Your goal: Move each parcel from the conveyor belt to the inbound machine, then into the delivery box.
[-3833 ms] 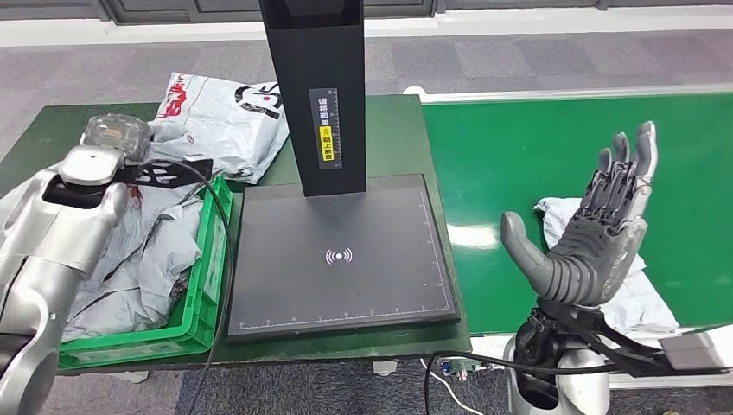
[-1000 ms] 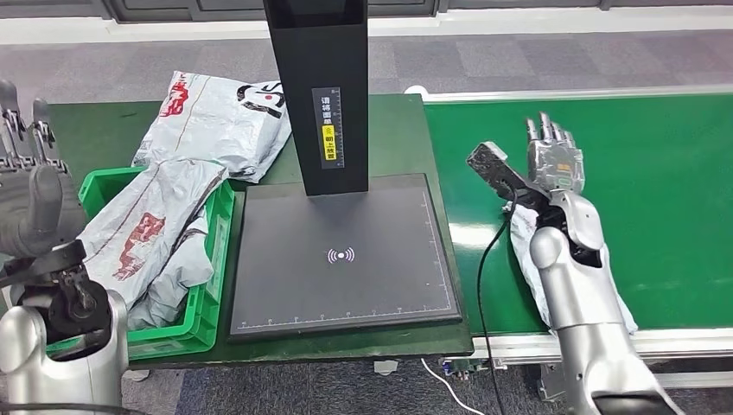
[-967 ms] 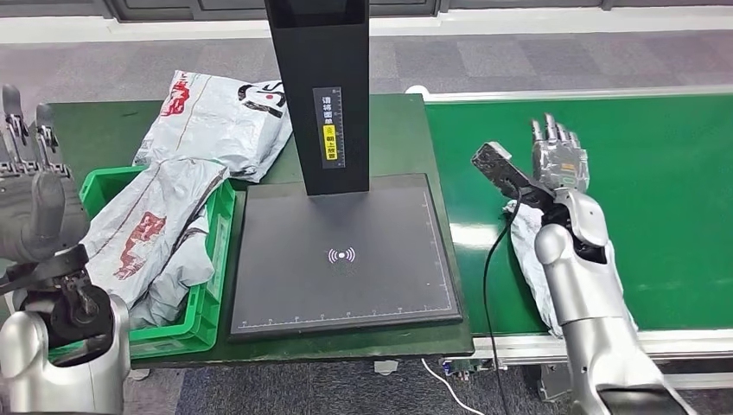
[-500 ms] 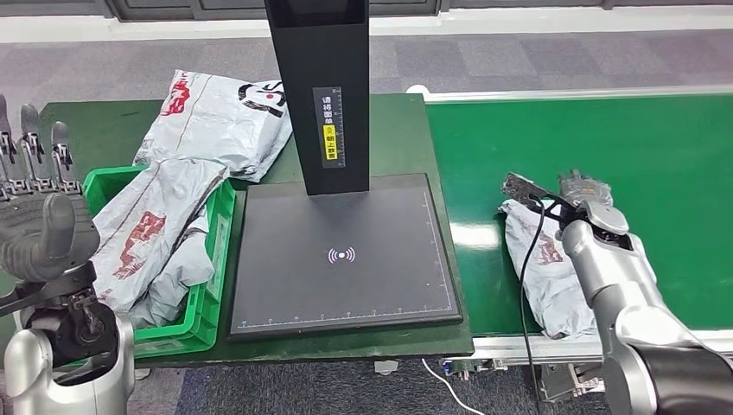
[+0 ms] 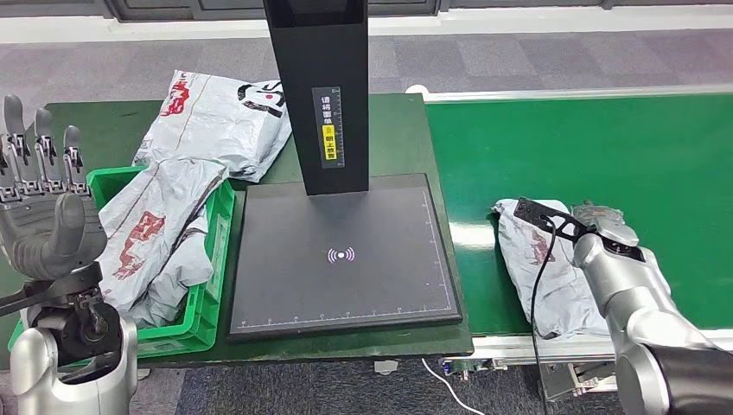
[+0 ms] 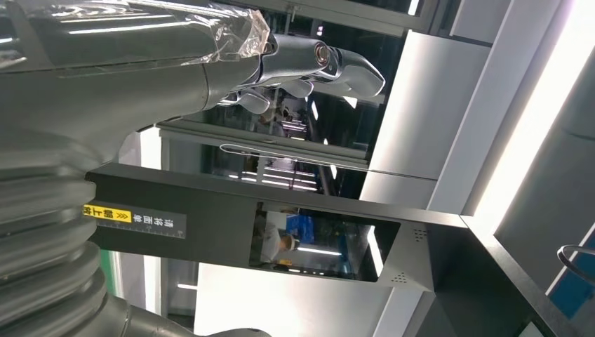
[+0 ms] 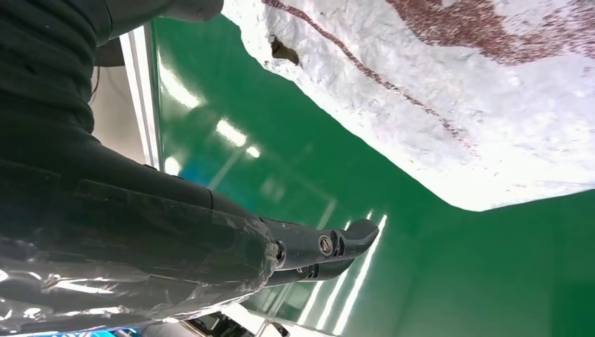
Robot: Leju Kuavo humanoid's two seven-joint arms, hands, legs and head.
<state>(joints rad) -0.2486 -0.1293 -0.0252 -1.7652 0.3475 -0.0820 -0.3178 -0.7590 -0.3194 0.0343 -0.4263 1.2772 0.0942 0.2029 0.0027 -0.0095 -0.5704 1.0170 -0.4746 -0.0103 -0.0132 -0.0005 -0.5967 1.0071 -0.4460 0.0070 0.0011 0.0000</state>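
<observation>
My right hand (image 5: pixel 605 226) rests on the grey parcel (image 5: pixel 543 272) on the conveyor belt (image 5: pixel 605 147); I cannot tell its grip. My left hand (image 5: pixel 41 220), at 9 o'clock, is raised with fingers spread, holding nothing.

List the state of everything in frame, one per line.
Parcel on the belt: lying flat, right hand over it, grip not clear.
Scanner pad: bare.
Green crate: holds grey parcels.
Parcel behind the crate: lying on the table.
Left hand: raised, fingers apart, holding nothing.
Right hand: lowered at the parcel.
</observation>
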